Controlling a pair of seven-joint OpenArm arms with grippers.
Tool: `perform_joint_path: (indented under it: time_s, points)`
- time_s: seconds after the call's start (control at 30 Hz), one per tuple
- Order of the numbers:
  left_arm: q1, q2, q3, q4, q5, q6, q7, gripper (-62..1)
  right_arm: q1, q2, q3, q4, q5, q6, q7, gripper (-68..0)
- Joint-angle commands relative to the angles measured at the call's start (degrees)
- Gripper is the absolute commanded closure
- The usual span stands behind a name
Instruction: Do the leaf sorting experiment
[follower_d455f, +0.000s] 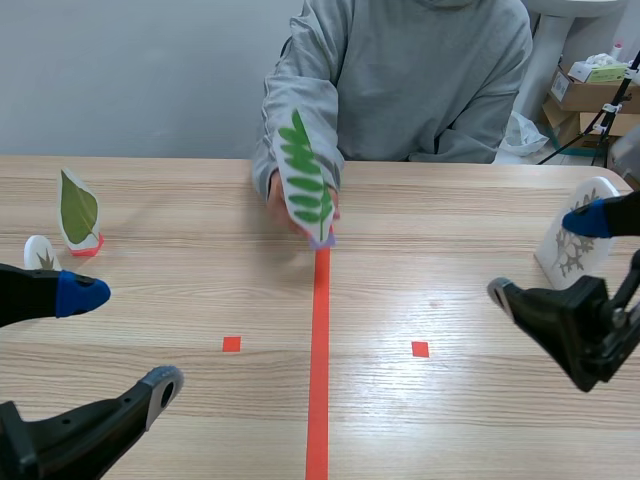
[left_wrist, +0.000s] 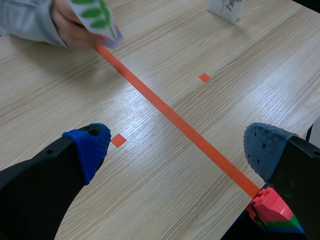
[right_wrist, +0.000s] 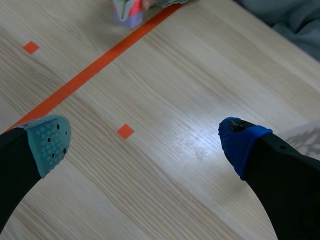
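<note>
A person's hand (follower_d455f: 285, 205) holds a white card with a green fern leaf (follower_d455f: 305, 180) upright on a purple base (follower_d455f: 321, 240), at the far end of the centre tape line. The same fern card (left_wrist: 95, 11) lies far ahead of my left gripper (left_wrist: 177, 147), which stands open over the table. In the scene view my left gripper (follower_d455f: 120, 340) is low at the left and holds nothing. My right gripper (follower_d455f: 545, 255) is open at the right. Its wrist view shows the right gripper (right_wrist: 145, 145) over bare wood, with the purple base (right_wrist: 127, 12) far ahead.
A green leaf card on a red base (follower_d455f: 78, 212) and a small white card (follower_d455f: 40, 254) stand at the left. A white card with a grey branching leaf (follower_d455f: 575, 240) stands at the right, behind my right gripper. A red and green block (left_wrist: 272, 212) sits by my left gripper's right finger.
</note>
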Motion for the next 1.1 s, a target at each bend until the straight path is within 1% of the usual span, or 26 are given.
perform_joint_path:
  time_s: [0.0,0.07,0.17,0.27,0.33,0.57,1.07]
  points:
    - [-0.35,0.42,0.37,0.48,-0.79,0.09,-1.05,-56.6,0.50,3.39,-1.16,-0.55,2.67,-1.01,0.22,-60.9]
    - [-0.66,0.44,0.37,0.48,-0.79,0.13,-0.92,-56.6,0.55,5.25,-3.39,-0.17,3.65,-2.56,0.04,-60.8]
    - [-1.16,0.44,0.37,0.48,-0.81,0.11,-0.90,-56.6,0.55,7.65,-5.38,0.79,4.24,-3.89,0.07,-60.8]
    - [-1.14,0.44,0.37,0.48,-0.81,0.11,-0.90,-56.6,0.55,10.05,-6.47,1.62,4.42,-4.92,0.09,-60.8]
    - [-1.14,0.44,0.37,0.48,-0.81,0.11,-0.87,-56.6,1.05,10.91,-6.75,1.66,4.74,-5.11,0.33,-60.8]
    - [-1.11,1.27,0.37,0.48,-0.81,0.09,-0.81,-56.6,1.44,10.54,-6.75,1.64,5.03,-5.09,0.48,-60.8]
    - [-1.11,1.25,0.39,0.48,-0.81,0.09,-0.46,-56.6,1.46,10.25,-6.75,1.64,5.01,-5.07,0.94,-60.8]
